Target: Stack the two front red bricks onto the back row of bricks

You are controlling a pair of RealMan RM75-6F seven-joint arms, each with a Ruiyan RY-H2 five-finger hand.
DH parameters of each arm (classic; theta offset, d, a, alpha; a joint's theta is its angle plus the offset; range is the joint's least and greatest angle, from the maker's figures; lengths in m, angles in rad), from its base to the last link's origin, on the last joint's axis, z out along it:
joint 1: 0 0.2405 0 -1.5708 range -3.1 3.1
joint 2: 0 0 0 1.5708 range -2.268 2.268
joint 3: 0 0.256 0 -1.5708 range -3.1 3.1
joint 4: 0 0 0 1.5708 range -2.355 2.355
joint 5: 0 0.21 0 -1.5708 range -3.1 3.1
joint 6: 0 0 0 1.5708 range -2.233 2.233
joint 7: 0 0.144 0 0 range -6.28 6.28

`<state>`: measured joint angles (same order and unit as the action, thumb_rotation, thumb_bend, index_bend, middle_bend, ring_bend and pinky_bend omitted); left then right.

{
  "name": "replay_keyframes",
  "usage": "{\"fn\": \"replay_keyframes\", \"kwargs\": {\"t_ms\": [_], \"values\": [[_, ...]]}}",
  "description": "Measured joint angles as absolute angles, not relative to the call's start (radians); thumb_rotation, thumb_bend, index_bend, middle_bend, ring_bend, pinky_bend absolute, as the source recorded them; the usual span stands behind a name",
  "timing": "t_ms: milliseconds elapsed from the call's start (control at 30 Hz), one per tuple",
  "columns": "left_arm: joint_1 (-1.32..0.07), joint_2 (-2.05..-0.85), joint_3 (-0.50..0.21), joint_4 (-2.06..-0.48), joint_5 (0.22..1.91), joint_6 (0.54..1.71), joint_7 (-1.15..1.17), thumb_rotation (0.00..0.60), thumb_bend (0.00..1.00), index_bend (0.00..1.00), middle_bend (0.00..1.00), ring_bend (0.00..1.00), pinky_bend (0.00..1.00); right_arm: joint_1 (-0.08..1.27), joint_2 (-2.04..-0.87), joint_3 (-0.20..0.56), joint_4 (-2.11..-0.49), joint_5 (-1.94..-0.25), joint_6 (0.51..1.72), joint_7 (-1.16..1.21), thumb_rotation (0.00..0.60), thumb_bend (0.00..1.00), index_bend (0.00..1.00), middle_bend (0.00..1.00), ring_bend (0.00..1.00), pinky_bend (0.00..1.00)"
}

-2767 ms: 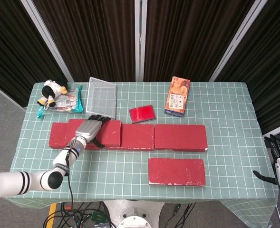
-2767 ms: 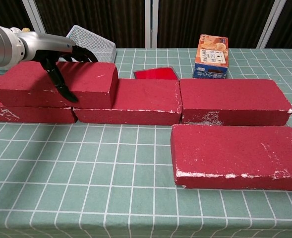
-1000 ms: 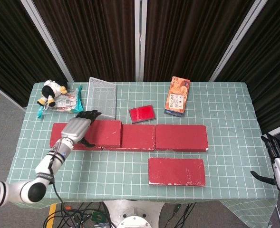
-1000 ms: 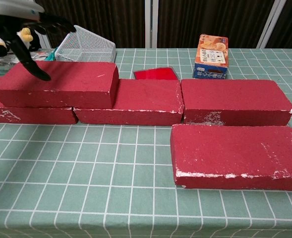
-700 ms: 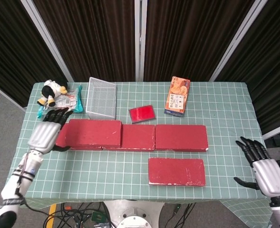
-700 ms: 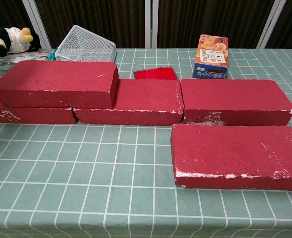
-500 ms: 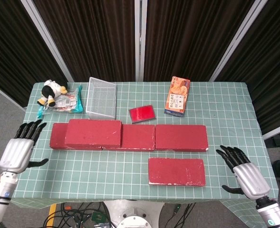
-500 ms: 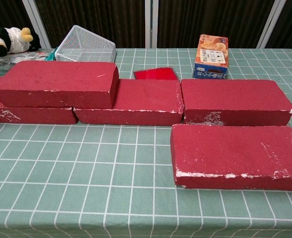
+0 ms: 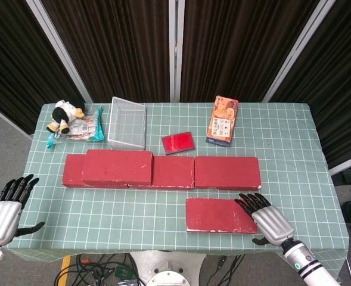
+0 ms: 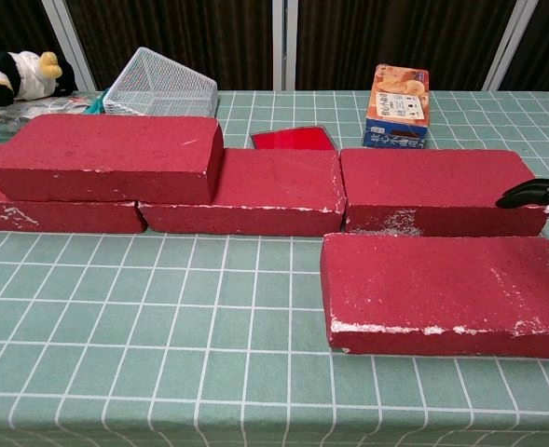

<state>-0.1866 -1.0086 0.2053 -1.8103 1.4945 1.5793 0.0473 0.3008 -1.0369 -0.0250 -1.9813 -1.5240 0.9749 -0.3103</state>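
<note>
The front brick [image 9: 221, 215] — a rough, chalk-scuffed red slab — is lying flat on the gridded green table [image 9: 133, 208]. The right hand [image 9: 266, 218] is hovering at its right end, fingers spread, empty. The stacked brick [image 9: 117, 167] is sitting atop the back row [image 9: 226, 172]; the left hand [image 9: 5, 206] is hanging off-table, fingers apart.

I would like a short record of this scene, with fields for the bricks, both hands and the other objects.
stacked brick: lies on the left end of the back row
back row: red bricks end to end across the table
front brick: alone on the mat, front right, not stacked
right hand: fingers apart, over the front brick's right end, holds nothing
left hand: fingers apart, off the table's left edge, holds nothing
other objects: wire basket, snack box, plush toy, small red card
</note>
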Motion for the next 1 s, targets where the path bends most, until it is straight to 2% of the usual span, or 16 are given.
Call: {"fn": "replay_keyframes", "kwargs": {"t_ms": [600, 1000], "values": [[-0.139, -1.013, 0.158, -1.762, 1.53, 1.516, -0.018, 0.6, 0.04, 0.04, 0.0, 0.0, 0.0, 0.405, -1.226, 0.011, -1.917, -1.284, 0.894, -0.4, 0.6, 0.0, 0.0, 0.0, 0.0, 0.0], [-0.117, -1.002, 0.129, -1.747, 1.533, 1.497, -0.085, 0.6, 0.04, 0.03, 0.0, 0.0, 0.0, 0.444, -1.269, 0.008, -1.879, -1.234, 0.89, -0.386, 0.6, 0.0, 0.0, 0.0, 0.0, 0.0]]}}
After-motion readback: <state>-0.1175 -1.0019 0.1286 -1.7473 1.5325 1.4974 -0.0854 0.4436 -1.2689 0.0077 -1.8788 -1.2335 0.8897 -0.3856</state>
